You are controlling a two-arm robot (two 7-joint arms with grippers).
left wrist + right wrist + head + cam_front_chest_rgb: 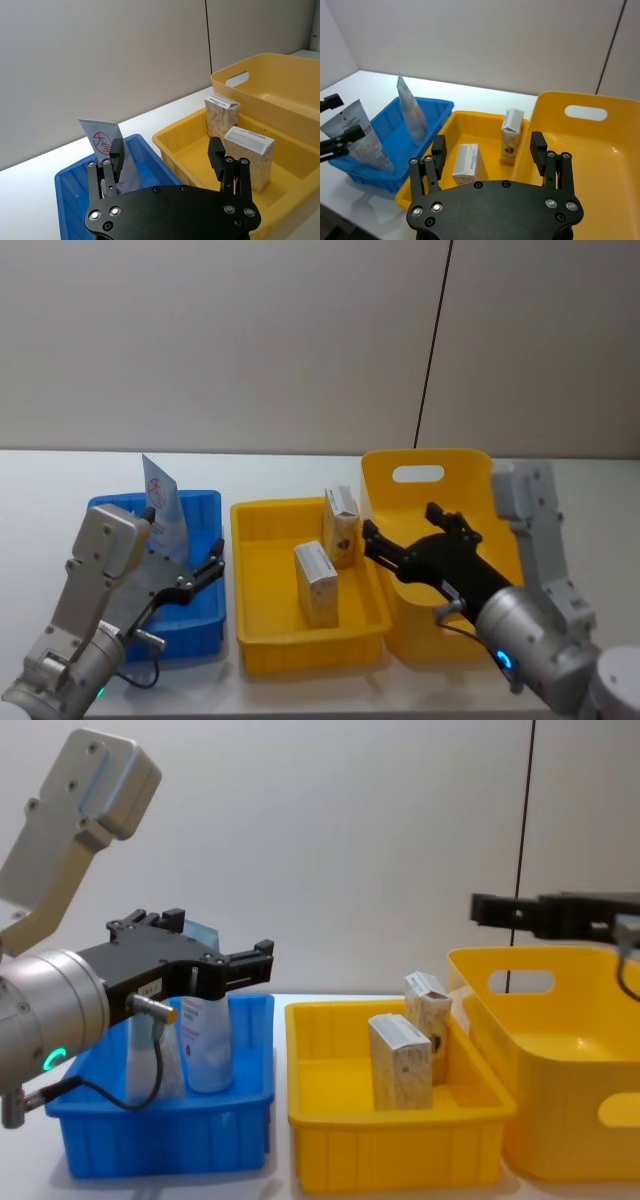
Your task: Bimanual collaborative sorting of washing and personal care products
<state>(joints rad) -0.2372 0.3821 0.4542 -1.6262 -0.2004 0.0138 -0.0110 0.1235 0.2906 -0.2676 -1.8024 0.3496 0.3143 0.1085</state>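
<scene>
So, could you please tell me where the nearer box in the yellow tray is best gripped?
I'd grip the nearer box just below its white top, coming straight down from above. It stands upright, apart from the other box, while the walls of the yellow tray hem in its lower sides.

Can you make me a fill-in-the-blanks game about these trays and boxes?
The middle tray holding the tan boxes is coloured ___. It holds ___ tan boxes. The squeeze tube stands in the left tray, coloured ___. The left gripper and right gripper are both ___.
Missing words: yellow, two, blue, open.
</scene>
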